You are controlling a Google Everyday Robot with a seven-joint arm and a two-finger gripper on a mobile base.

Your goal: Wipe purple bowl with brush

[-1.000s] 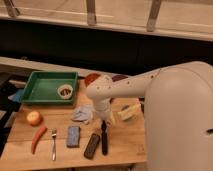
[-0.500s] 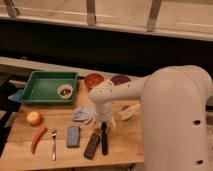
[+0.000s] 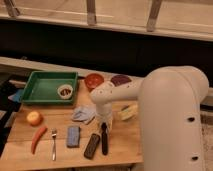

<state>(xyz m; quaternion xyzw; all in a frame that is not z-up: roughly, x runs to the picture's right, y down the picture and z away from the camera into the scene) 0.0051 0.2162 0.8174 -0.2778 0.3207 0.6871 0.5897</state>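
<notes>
Over the last second the arm (image 3: 125,92) has swung slightly left and lower. Its white bulk now fills less of the right side of the view, and nothing on the desk (image 3: 120,152) has shifted. The end effector (image 3: 103,121) hangs from the arm's tip, pointing down, right over the far end of the brush (image 3: 104,142). It is partly open and closing, a pale shape that stands out against the dark brush, though I cannot tell whether its fingers are already firmly on the handle.

The brush lies flat near the desk's front edge, with its long axis running roughly away from the camera. It is just right of the block (image 3: 91,146) and nearly parallel to it. So the thing to grasp sits directly below the end effector, its length stretching toward the viewer from there. I cannot make out which end carries the head, since the far end is hidden under the wrist.

The purple bowl (image 3: 120,79) stands at the back of the desk, just right of the orange bowl (image 3: 94,80). From the end effector it lies farther back and a little to the right, beyond the forearm. I judge that a lifted brush would have to travel away from the camera to reach it. The arm cuts off the bowl's near rim and covers the desk's right part, so what lies there is out of sight.
</notes>
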